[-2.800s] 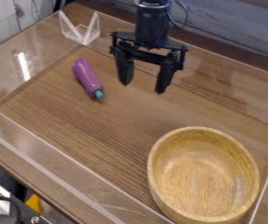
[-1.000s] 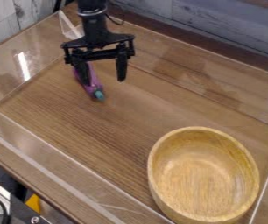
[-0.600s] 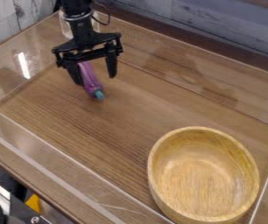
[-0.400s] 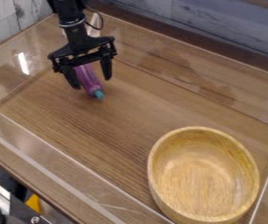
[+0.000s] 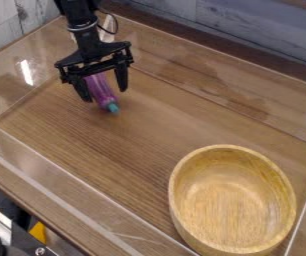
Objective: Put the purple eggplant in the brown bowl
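Purple eggplant (image 5: 105,92) lies between the spread-apart end effector (image 5: 100,92) fingers; brown bowl (image 5: 233,200) well apart.

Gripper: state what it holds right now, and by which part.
Nothing is held. The gripper stands open, fingers straddling the purple eggplant, which lies on the table.

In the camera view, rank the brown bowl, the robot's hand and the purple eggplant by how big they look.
1. brown bowl, largest, though it sits nearest the camera.
2. hand, open over the eggplant.
3. purple eggplant, smallest, partly hidden.
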Controlling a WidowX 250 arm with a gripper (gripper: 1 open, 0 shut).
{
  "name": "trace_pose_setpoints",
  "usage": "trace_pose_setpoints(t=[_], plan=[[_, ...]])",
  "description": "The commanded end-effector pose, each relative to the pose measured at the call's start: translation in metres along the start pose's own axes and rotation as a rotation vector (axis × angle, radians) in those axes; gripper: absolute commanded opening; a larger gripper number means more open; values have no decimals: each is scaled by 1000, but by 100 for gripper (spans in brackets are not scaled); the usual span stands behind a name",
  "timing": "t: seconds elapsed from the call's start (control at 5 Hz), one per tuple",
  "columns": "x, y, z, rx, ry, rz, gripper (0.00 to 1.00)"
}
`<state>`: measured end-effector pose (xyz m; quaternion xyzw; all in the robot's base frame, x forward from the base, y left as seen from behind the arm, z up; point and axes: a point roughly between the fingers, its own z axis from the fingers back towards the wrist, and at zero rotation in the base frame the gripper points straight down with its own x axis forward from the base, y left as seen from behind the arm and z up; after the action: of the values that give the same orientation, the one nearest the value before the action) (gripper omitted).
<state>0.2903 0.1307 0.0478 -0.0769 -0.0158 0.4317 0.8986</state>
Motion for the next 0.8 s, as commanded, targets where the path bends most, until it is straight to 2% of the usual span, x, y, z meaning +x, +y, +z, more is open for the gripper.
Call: trace_pose_setpoints(t=[0.0, 0.6], plan=[[6, -9, 17, -19, -54, -18, 100], [2, -19, 21, -16, -51, -23, 100]])
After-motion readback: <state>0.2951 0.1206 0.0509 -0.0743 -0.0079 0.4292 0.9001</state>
